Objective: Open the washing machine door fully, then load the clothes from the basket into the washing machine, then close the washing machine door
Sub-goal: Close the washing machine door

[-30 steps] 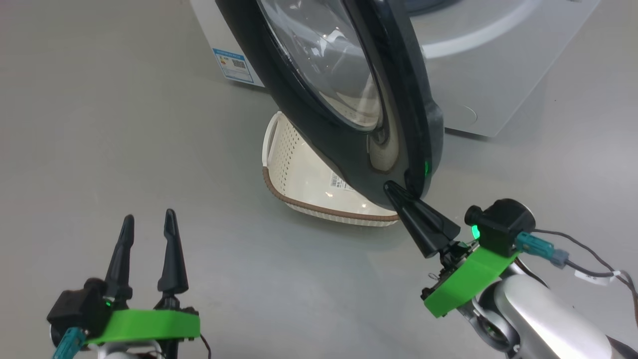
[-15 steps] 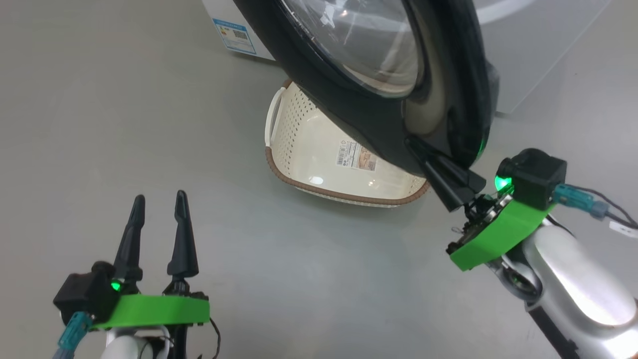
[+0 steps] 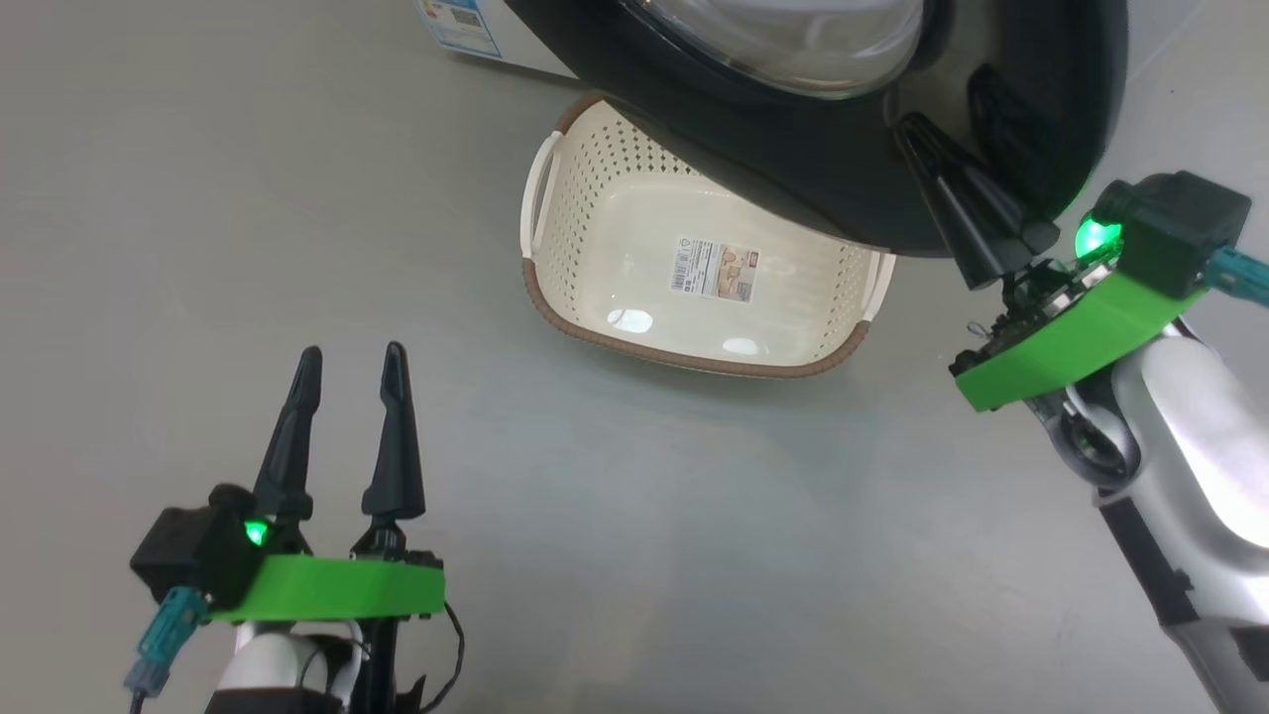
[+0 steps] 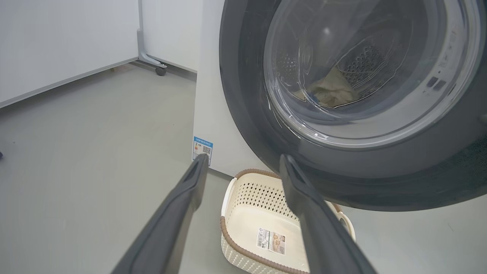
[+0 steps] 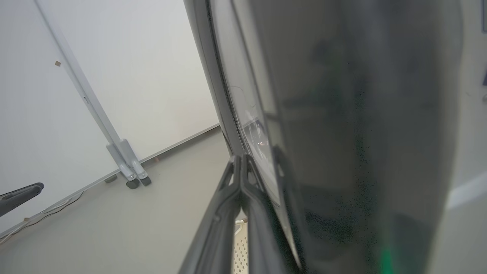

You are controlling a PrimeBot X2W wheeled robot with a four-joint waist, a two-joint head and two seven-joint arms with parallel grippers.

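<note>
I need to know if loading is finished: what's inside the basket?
The basket shows a bare bottom with a label sticker, nothing else. The washing machine door covers its far edge, so that strip is unseen.

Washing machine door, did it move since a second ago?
Yes. The washing machine door swung back from above the basket, toward the washing machine, with the right gripper on its rim.

Left gripper (image 3: 353, 350) near left, fingers parted and pointing far, right gripper (image 3: 910, 127) far right, fingers pressed together, right forearm (image 3: 1185, 446) slanting up behind.
</note>
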